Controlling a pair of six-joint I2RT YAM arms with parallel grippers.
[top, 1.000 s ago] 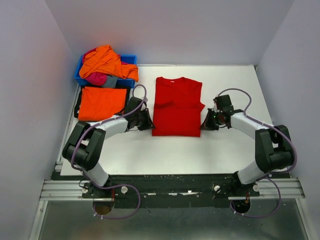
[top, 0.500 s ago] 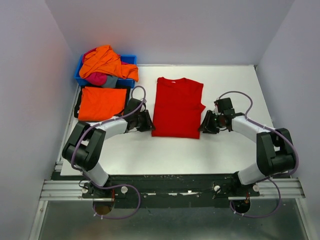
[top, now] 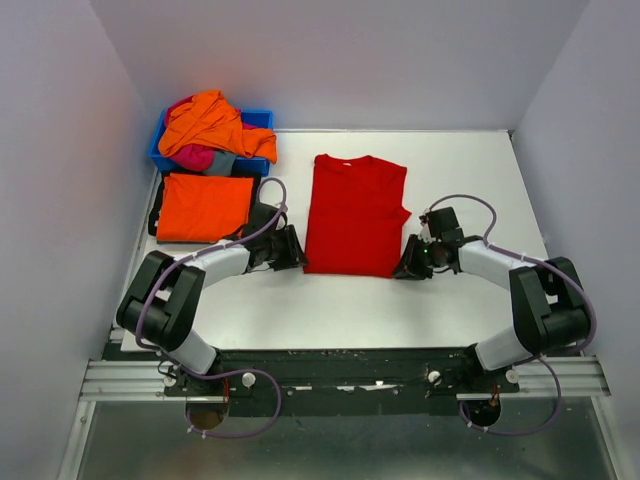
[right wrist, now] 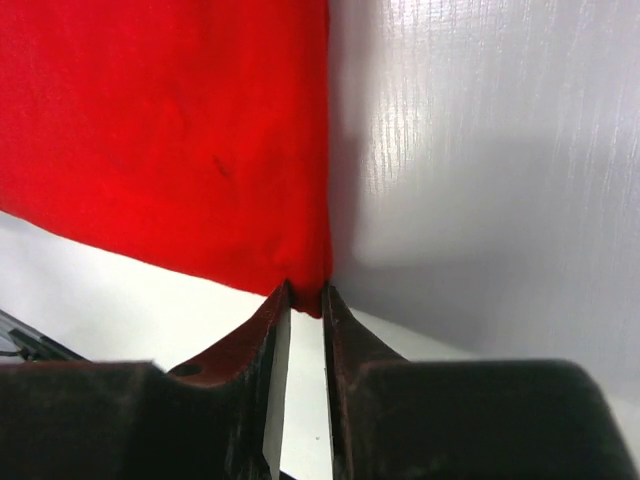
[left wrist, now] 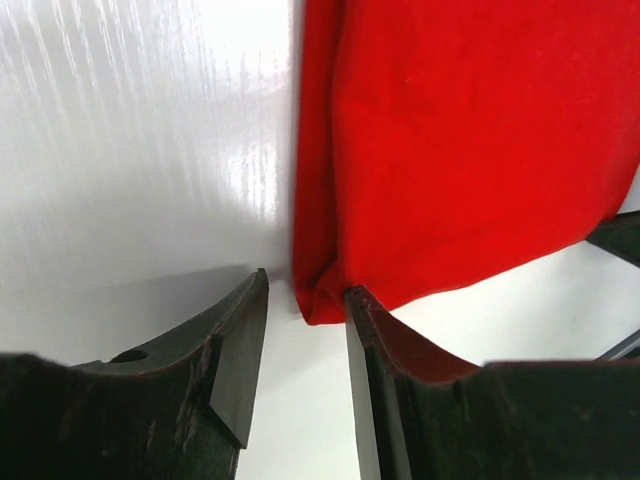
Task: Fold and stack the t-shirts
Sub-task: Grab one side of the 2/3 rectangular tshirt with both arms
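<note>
From above, the red shirt (top: 355, 215) lies flat in the middle of the white surface (top: 480, 170), sleeves folded in, collar toward the far side. The left arm (top: 215, 258) reaches in low from the left, so the left jaws sit at the shirt's near left corner. The right arm (top: 490, 262) does the same from the right, with the right jaws at the near right corner. An orange shirt (top: 203, 205) lies folded at the far left. Just behind it a blue bin (top: 258, 118) holds a heap (top: 205, 125) of orange, pink and grey shirts.

In the left wrist view the left jaws stand apart, low over the surface. The red shirt's corner (left wrist: 320, 298) lies in the gap between them, against one finger (left wrist: 365, 330) and clear of the other (left wrist: 240, 330).

In the right wrist view the right jaws leave only a narrow slit. The shirt's corner (right wrist: 305, 295) sits right at the fingertips (right wrist: 278, 310); whether they pinch the cloth I cannot tell.
</note>
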